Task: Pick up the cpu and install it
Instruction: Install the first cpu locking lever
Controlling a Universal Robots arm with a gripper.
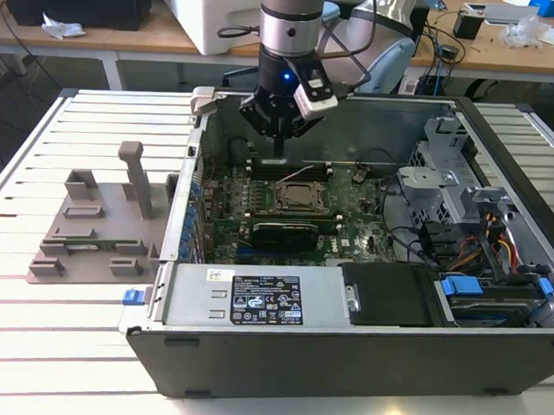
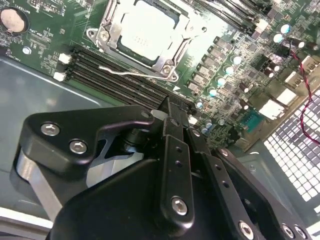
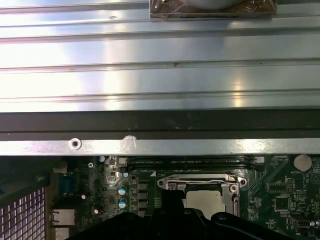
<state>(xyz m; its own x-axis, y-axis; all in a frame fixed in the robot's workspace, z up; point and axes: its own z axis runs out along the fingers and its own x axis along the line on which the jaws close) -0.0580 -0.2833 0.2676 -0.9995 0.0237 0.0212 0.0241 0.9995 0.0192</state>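
The cpu (image 1: pixel 301 198), a pale silver square, lies inside the metal-framed socket (image 1: pixel 300 211) on the green motherboard of the open computer case. It is seen in both wrist views, cpu (image 2: pixel 149 31) and cpu (image 3: pixel 204 202), with the socket frame (image 2: pixel 111 39) around it. My gripper (image 1: pixel 278 149) hangs inside the case just behind the socket, over the black memory slots (image 2: pixel 107 75). Its black fingers (image 2: pixel 172 150) stand pressed together with nothing between them, and the gripper (image 2: pixel 170 106) tip is apart from the cpu.
The case's rear wall (image 1: pixel 373 120) stands close behind the arm. A power supply (image 1: pixel 264 299) fills the case front, and a drive cage (image 1: pixel 444 178) with cables sits at the exterior view's right. A grey fixture (image 1: pixel 101 227) rests on the slatted table at the exterior view's left.
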